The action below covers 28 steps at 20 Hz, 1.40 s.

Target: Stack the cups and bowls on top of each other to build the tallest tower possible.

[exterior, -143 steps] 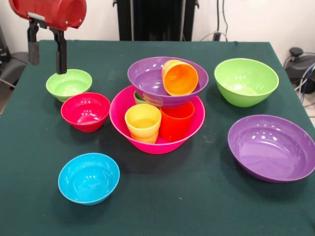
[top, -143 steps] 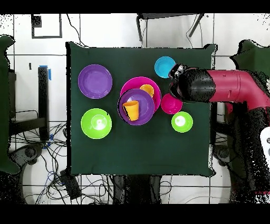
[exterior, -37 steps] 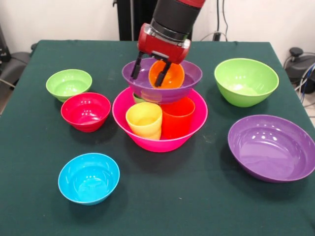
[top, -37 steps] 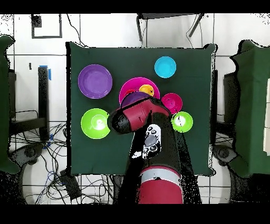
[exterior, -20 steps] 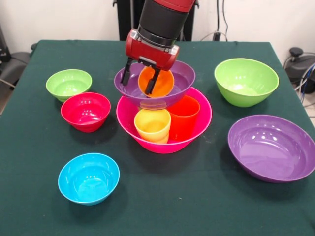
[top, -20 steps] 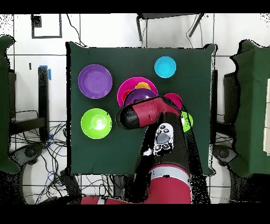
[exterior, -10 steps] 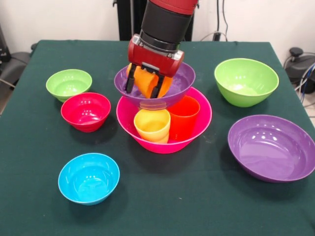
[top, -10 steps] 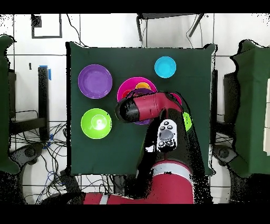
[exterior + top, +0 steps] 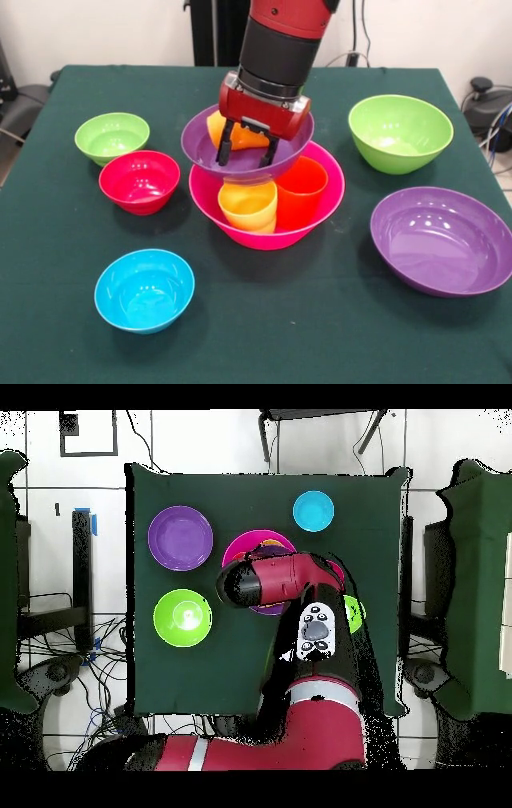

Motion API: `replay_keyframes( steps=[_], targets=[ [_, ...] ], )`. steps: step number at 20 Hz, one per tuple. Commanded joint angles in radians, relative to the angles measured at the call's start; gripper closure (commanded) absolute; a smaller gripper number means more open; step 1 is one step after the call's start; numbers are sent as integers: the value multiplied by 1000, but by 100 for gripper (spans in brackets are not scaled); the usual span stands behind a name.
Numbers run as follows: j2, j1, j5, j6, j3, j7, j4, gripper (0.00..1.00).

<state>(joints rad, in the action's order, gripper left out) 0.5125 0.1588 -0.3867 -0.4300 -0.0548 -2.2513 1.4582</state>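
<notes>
Fingers (image 9: 247,152) are dipping into the purple bowl (image 9: 204,148) in the front view, spread fully, one on each side of the orange cup (image 9: 232,132) lying tipped inside it; you cannot be sure they are gripping it. That bowl is sitting on the yellow cup (image 9: 248,204) and red cup (image 9: 302,190), which are standing in the pink bowl (image 9: 320,210), so the tower is only beginning. Around it on the surface (image 9: 320,336) are lying a blue bowl (image 9: 144,290), red bowl (image 9: 139,181), small green bowl (image 9: 112,136), bigger green bowl (image 9: 400,132) and second purple bowl (image 9: 442,240).

From overhead, the arm (image 9: 285,579) is covering the tower; you are seeing only the pink rim (image 9: 250,539) and bits of the purple bowl and cups.

You are likely mid-way through righting the cup; next, close firmly and lift slowly, because the bowl is balancing on cup rims.
</notes>
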Motion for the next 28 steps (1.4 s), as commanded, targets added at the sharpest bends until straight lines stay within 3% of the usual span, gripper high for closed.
replay_keyframes(
  steps=[1, 18, 28],
  targets=[
    [-56, -5, 54, 23, 137, -47, -31, 0],
    [-50, -1, 119, -12, 149, -18, -35, 0],
    [-49, -22, 133, -49, 117, -14, -58, 0]
  ],
)
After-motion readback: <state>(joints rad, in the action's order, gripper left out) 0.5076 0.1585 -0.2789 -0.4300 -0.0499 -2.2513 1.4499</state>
